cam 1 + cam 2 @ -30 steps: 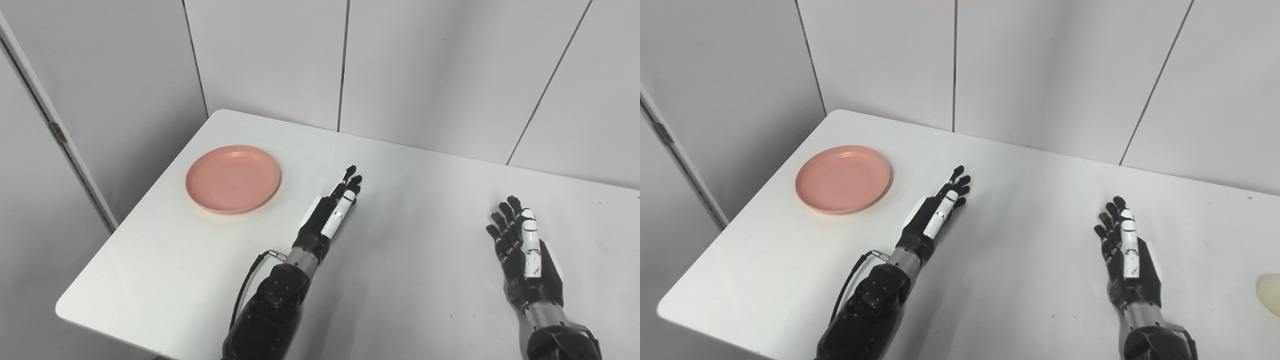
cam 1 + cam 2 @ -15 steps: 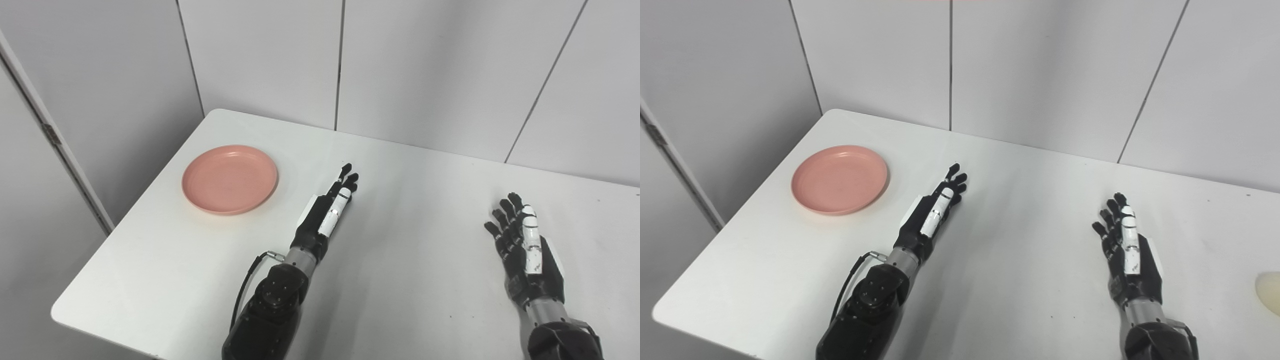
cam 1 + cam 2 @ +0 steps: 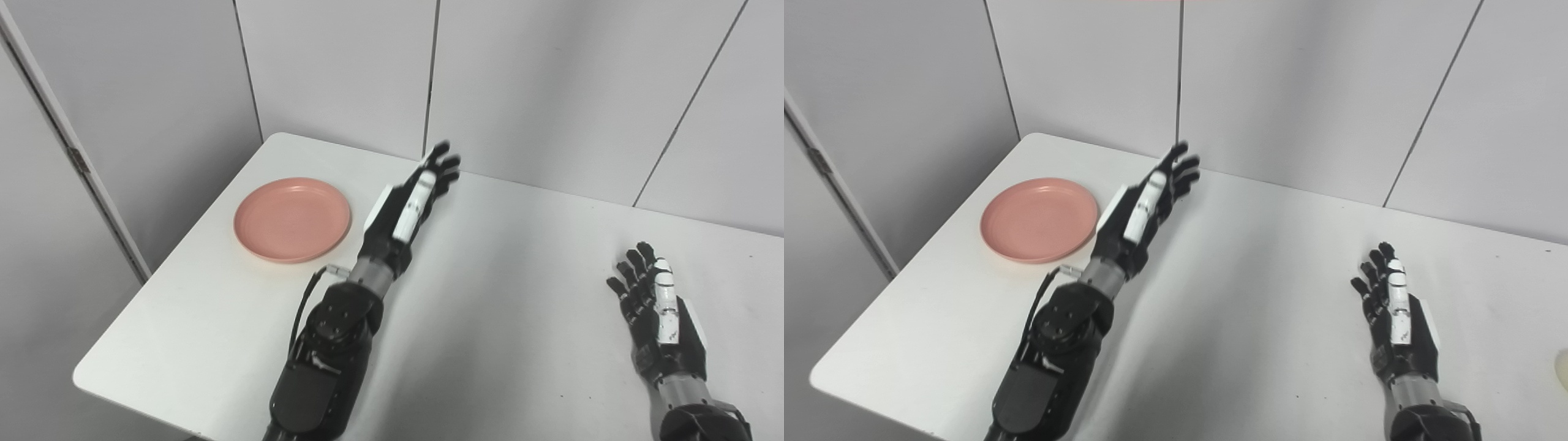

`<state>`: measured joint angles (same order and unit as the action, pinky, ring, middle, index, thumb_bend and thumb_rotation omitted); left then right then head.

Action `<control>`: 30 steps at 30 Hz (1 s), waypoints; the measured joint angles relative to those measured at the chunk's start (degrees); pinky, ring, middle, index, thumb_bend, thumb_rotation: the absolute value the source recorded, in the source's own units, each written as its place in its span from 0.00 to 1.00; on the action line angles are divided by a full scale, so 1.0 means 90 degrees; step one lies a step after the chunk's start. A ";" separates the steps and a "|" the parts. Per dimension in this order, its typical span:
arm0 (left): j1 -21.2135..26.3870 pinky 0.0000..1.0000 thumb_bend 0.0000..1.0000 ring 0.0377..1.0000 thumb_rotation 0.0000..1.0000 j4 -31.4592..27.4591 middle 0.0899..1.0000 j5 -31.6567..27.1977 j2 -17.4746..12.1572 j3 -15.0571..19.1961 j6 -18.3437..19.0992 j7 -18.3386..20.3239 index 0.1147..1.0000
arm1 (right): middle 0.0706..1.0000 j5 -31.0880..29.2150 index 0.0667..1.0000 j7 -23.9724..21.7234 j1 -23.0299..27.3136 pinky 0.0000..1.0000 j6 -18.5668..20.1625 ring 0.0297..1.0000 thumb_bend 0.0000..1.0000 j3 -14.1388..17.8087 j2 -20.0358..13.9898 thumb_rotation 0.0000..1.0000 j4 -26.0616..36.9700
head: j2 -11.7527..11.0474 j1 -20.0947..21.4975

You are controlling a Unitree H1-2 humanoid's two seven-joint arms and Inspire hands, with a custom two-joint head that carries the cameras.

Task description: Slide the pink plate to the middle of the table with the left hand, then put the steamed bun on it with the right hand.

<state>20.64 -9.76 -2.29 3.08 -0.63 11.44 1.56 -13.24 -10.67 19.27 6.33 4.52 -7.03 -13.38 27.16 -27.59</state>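
The pink plate [image 3: 293,218] lies near the worktop's [image 3: 490,318] left edge. Just right of it, the left hand [image 3: 404,208] hovers raised, fingers [image 3: 442,164] spread, holding nothing. Far right, the right hand [image 3: 658,312] is open and empty, with the steamed bun [image 3: 1562,367] at the edge beyond it.

A white table [image 3: 490,343] fills the near and middle of the scene, its rounded corners at far left and near left. Behind it stands a pale grey panelled wall [image 3: 551,79] with dark vertical seams. At the far left, a light door frame [image 3: 55,135] carries 1 small metal hinge [image 3: 78,160]
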 measured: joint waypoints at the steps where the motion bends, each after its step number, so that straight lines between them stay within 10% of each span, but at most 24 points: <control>1: -0.0001 0.97 0.51 0.91 1.00 -0.0142 0.90 0.0000 0.0007 0.0031 0.0047 -0.0010 0.90 | 1.00 0.0000 1.00 -0.0001 0.0000 1.00 0.0000 1.00 0.12 0.0002 -0.0003 1.00 0.0001 | -0.0010 0.0000; 30: -0.0039 0.94 0.47 0.93 1.00 -0.0970 0.93 -0.0970 -0.0719 0.2278 -0.0115 -0.0925 0.92 | 1.00 -0.0149 1.00 -0.0052 -0.0031 1.00 0.0037 1.00 0.11 0.0058 -0.0127 1.00 0.0070 | 0.0068 -0.0313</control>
<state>20.29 -18.49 -11.02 -3.39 19.88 10.40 -6.76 -14.58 -11.14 18.99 6.66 5.05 -8.17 -12.74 27.77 -30.41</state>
